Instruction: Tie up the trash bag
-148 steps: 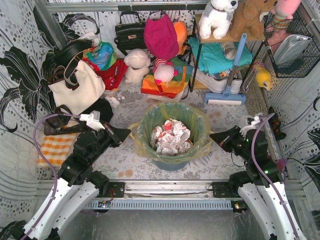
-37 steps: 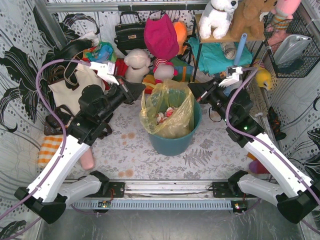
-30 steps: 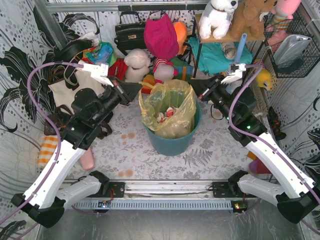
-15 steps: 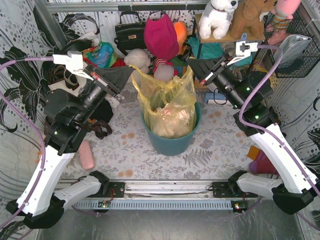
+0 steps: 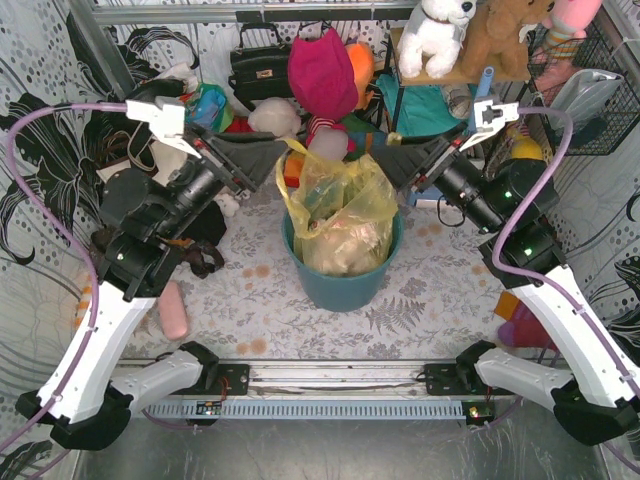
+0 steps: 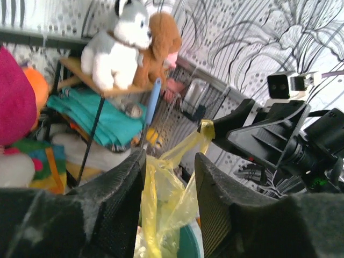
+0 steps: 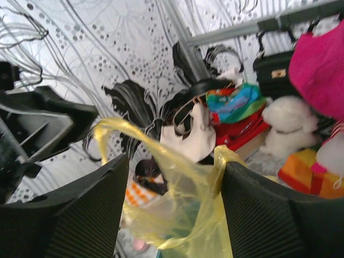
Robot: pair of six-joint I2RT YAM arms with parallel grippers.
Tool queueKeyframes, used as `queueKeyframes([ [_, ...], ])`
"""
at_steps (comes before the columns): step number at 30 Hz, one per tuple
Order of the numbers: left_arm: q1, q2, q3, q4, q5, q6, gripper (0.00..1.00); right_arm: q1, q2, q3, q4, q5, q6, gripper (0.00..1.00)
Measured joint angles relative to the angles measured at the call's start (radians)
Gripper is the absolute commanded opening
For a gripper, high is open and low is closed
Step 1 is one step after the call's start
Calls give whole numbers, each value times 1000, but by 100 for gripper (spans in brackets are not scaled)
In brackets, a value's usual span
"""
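Note:
The yellow trash bag [image 5: 340, 205] stands pulled up out of the teal bin [image 5: 340, 287], with crumpled white paper showing through it. My left gripper [image 5: 270, 165] is at its upper left and my right gripper [image 5: 388, 163] at its upper right, both raised above the bin. In the left wrist view my left gripper [image 6: 169, 157] is open, and a yellow handle strip [image 6: 146, 188] hangs loose along the inner face of one finger. In the right wrist view my right gripper [image 7: 174, 161] is open too, with the bag's handle [image 7: 161, 153] arching through the gap and brushing one finger.
Behind the bin are a black handbag [image 5: 258, 62], a magenta bag [image 5: 322, 75], plush toys and a shelf [image 5: 440, 78] with folded cloth. A wire basket [image 5: 585, 95] hangs at the right. A pink object [image 5: 173, 312] lies on the floor at the left.
Both arms rose and lifted the bag's handles high above the bin. Both grippers, shut on the handles before, now stand with their jaws apart.

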Motion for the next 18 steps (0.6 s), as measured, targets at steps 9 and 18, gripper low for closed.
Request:
queueKeyframes([
  [9, 0, 1, -30, -207, 18, 51, 66, 0, -68, -80, -106, -80, 28, 75],
  [18, 0, 56, -23, -271, 158, 74, 66, 0, -77, -107, -144, -93, 36, 63],
])
